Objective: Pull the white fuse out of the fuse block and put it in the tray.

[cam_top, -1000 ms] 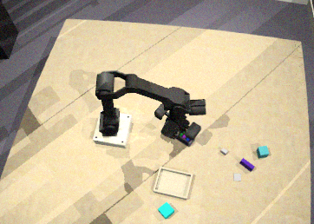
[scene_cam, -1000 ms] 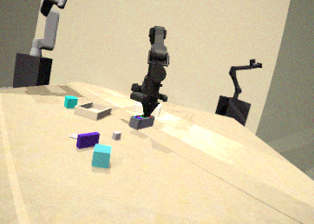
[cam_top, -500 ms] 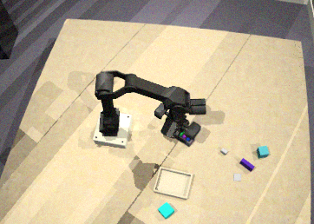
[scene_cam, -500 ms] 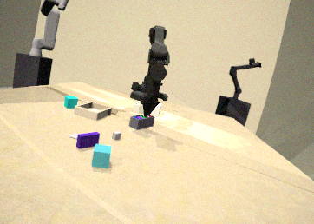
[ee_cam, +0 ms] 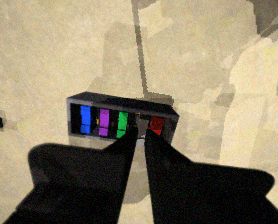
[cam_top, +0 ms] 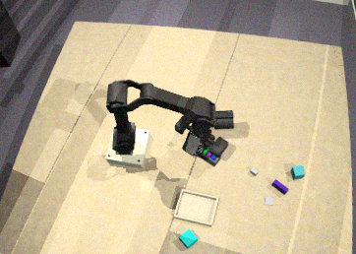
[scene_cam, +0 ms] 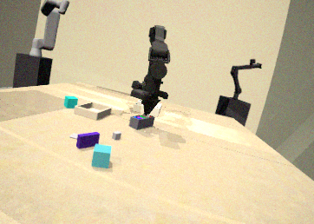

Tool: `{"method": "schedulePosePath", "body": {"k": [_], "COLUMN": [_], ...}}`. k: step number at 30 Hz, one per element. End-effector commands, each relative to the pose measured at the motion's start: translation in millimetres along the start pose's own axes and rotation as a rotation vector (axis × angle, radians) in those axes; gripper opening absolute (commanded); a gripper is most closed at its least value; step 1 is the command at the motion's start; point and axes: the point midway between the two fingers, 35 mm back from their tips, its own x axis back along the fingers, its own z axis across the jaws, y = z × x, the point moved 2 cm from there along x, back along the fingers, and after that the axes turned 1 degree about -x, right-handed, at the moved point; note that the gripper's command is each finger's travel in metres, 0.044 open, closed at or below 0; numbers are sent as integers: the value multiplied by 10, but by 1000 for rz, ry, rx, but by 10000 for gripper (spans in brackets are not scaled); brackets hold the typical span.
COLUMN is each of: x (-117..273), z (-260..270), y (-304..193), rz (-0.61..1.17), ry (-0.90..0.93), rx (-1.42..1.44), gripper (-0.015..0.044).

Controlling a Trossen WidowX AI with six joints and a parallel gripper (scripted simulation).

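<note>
We judge the white fuse to be a small, light and stiff piece, probably with smooth sides, so it may slip if the pinch is weak, and it may bind in its slot if it is pulled at a tilt. The best place to take hold is its upper part, which stands above the fuse block, on the two faces that do not look toward its neighbours. In the wrist view the gripper has its jaws pressed nearly together with the fuse pinched between their tips; only a small grey-white patch of it shows in the narrow gap. The fuse sits in its slot in the block, directly between the jaws and at their very ends. Just to the left of the jaws is the green fuse, and just to the right is the red fuse; both are very near the tips, and we cannot tell whether the tips touch them. The purple fuse and the blue fuse stand farther to the left. The tray lies on the surface well apart from the jaws.
</note>
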Motion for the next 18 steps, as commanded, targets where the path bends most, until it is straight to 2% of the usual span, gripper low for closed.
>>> {"method": "schedulePosePath", "body": {"k": [1, 18], "x": [42, 125], "z": [13, 12], "y": [-7, -5], "rz": [3, 2], "ry": [6, 6], "rx": [-3, -2], "gripper": [0, 0]}}
